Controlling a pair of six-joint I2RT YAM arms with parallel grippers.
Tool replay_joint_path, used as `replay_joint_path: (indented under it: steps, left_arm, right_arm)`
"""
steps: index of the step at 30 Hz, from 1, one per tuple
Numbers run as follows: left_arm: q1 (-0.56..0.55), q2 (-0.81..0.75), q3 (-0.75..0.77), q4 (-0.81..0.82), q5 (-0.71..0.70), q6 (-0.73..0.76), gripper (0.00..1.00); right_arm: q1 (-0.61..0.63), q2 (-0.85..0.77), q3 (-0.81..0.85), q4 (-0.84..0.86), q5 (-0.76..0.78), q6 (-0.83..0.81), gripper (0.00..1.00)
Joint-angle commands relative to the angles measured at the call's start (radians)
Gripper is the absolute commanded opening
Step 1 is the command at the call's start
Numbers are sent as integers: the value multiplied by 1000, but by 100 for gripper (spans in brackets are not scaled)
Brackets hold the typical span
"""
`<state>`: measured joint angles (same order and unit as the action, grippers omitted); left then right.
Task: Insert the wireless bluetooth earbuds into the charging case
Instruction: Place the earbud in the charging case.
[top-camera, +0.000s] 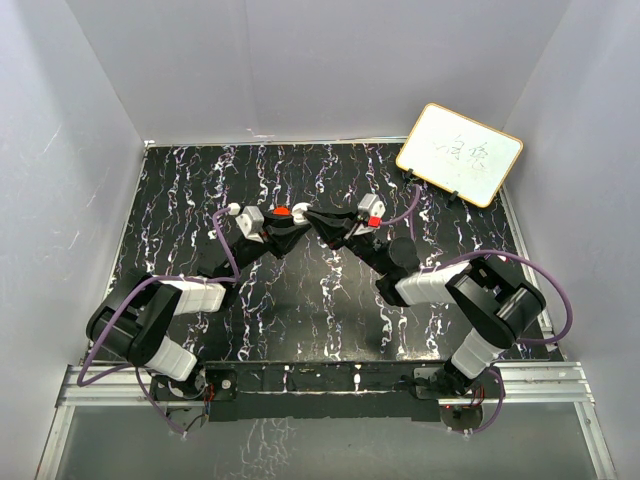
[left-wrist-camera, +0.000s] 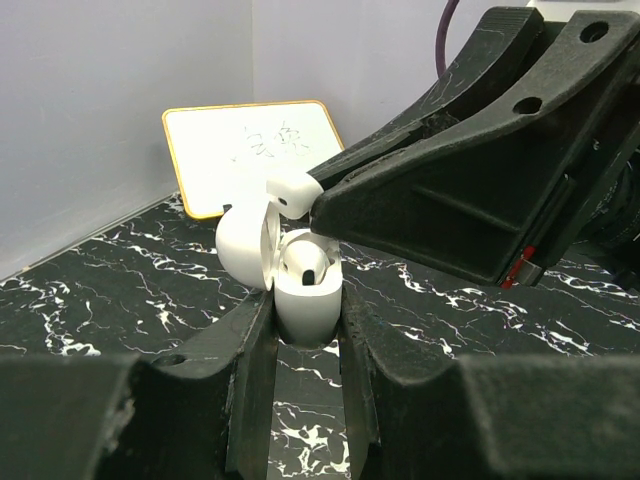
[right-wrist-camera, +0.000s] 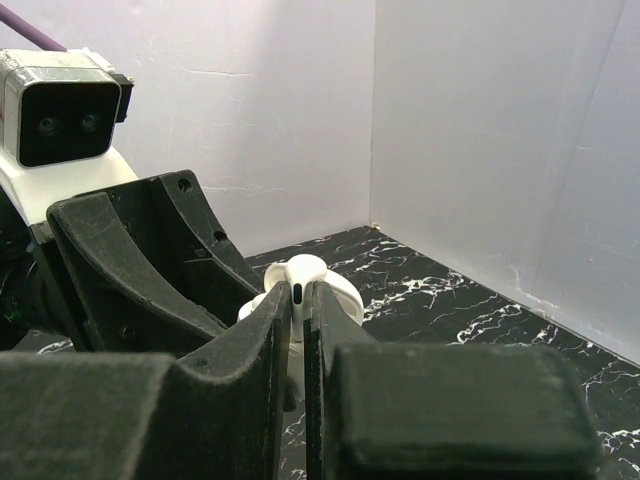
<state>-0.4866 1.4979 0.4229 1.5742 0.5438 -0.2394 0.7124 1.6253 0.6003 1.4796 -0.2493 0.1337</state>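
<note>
The charging case (left-wrist-camera: 305, 305) is white and stands upright, with its lid (left-wrist-camera: 240, 245) hinged open to the left. My left gripper (left-wrist-camera: 305, 318) is shut on the case body. A white earbud (left-wrist-camera: 310, 265) sits in the case's opening. My right gripper (right-wrist-camera: 298, 300) is shut on a second white earbud (right-wrist-camera: 298, 272), which also shows in the left wrist view (left-wrist-camera: 288, 192), just above the open case. In the top view the two grippers meet at mid-table, left (top-camera: 298, 226) and right (top-camera: 320, 222), and partly hide the case and earbuds. No red-and-dark earbuds are in view.
A small whiteboard (top-camera: 460, 153) with a yellow rim leans at the back right, also seen in the left wrist view (left-wrist-camera: 255, 150). White walls enclose the black marbled table (top-camera: 200, 200) on three sides. Purple cables loop beside both arms.
</note>
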Motion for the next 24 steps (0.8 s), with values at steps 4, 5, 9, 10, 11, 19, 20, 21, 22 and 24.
replay_joint_path:
  steps: [4,5,9,10,11,19,20,21,22,24]
  left_arm:
    - [2,-11,20,66,9,8,0]
    - [2,-12,20,66,9,9,0]
    - [2,-13,23,67,3,12,0]
    - [2,-13,24,68,1,14,0]
    - [2,-12,25,67,-2,16,0]
    - [2,-14,26,74,-6,20,0]
    - [2,-14,25,75,-9,20,0]
    - [2,-14,24,77,-9,21,0]
    - [2,-14,26,76,-8,21,0]
    - [2,-15,29,73,-8,24,0]
  right_arm:
    - [13,-6,26,337,32,3,0]
    - [14,-6,25,337,35,6,0]
    - [19,-10,17,338,47,11,0]
    - [18,-11,15,337,49,12,0]
    - [19,-13,12,337,53,14,0]
    - [21,-17,-5,338,86,19,0]
    - [22,-17,-4,336,93,24,0]
    - [22,-17,-6,336,96,28,0]
    - [22,-18,-6,336,96,30,0]
    - [23,-15,-6,335,93,33,0]
